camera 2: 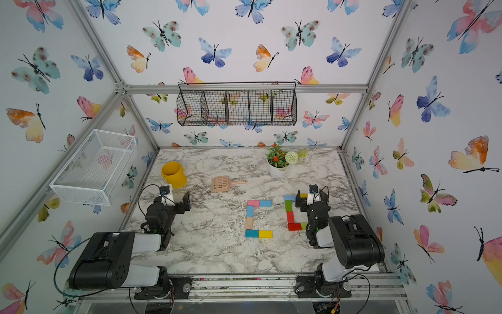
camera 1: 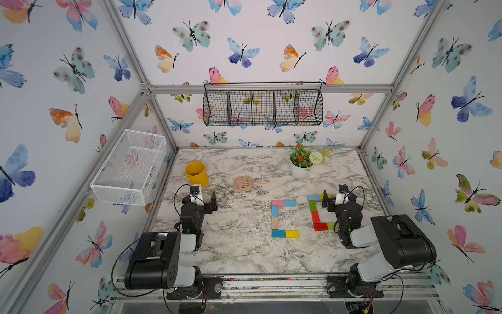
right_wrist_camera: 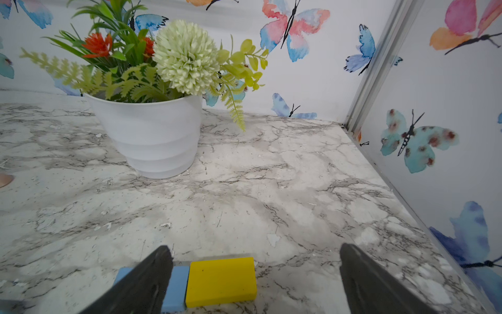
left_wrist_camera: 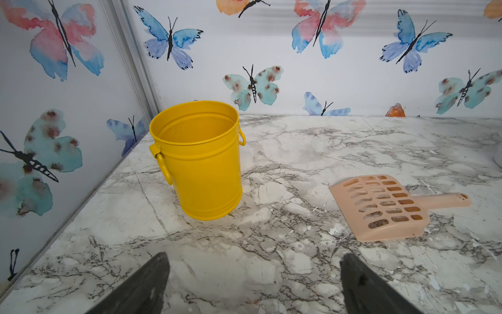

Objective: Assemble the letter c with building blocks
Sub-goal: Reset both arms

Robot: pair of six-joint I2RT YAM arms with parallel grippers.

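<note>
While the right claw [right_wrist_camera: 254,248] is hovering wide open over the yellow block [right_wrist_camera: 221,281] — left claw [left_wrist_camera: 252,258] likewise wide, empty — any sideways drift is risking nudging the light blue block [right_wrist_camera: 178,285] askew.

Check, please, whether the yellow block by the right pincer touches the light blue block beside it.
Touching: the right wrist view shows the yellow block flush against the light blue block, no gap.
</note>
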